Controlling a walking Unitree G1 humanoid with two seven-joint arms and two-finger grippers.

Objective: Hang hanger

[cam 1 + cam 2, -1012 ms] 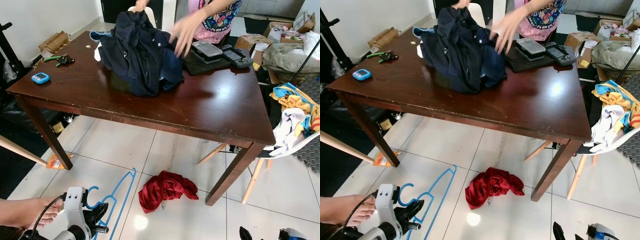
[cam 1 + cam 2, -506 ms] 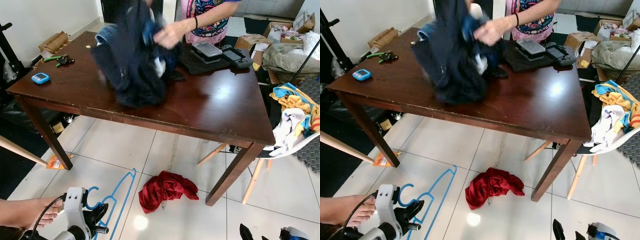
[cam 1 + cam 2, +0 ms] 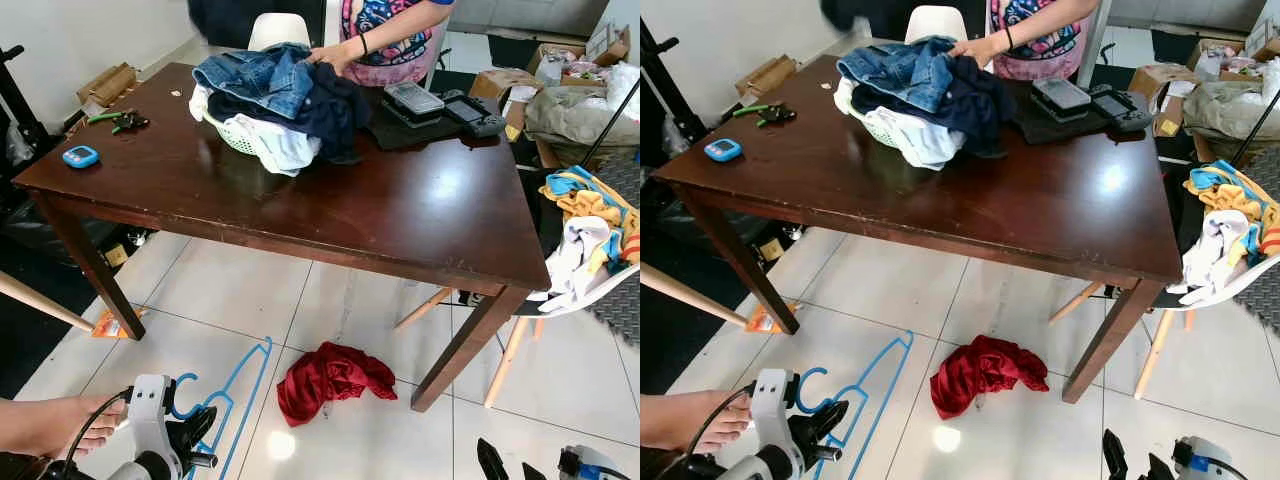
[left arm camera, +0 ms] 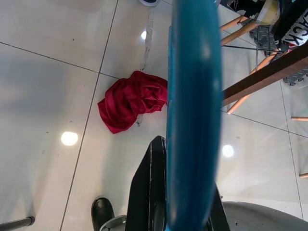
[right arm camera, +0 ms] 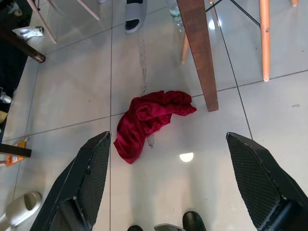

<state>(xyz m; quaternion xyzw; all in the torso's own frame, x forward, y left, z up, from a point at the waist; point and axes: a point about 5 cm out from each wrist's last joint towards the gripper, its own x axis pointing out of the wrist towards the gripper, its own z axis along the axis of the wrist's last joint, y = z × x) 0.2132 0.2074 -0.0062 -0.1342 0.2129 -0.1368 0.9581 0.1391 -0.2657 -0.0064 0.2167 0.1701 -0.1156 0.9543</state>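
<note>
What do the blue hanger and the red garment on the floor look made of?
Blue hanger: probably plastic, going by its thin, smooth, evenly coloured bars; coated wire is possible. The left gripper holds it. Red garment: soft woven cloth with a slight sheen, crumpled in folds.

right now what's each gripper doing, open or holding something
Left gripper: shut on the blue hanger, high over the floor.
Right gripper: open, holding nothing, above the red garment.

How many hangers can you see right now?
1. A blue hanger is held at the robot's left side by the left gripper, above the tiled floor. More may be hidden among the clothes in the white basket on the table.
</note>
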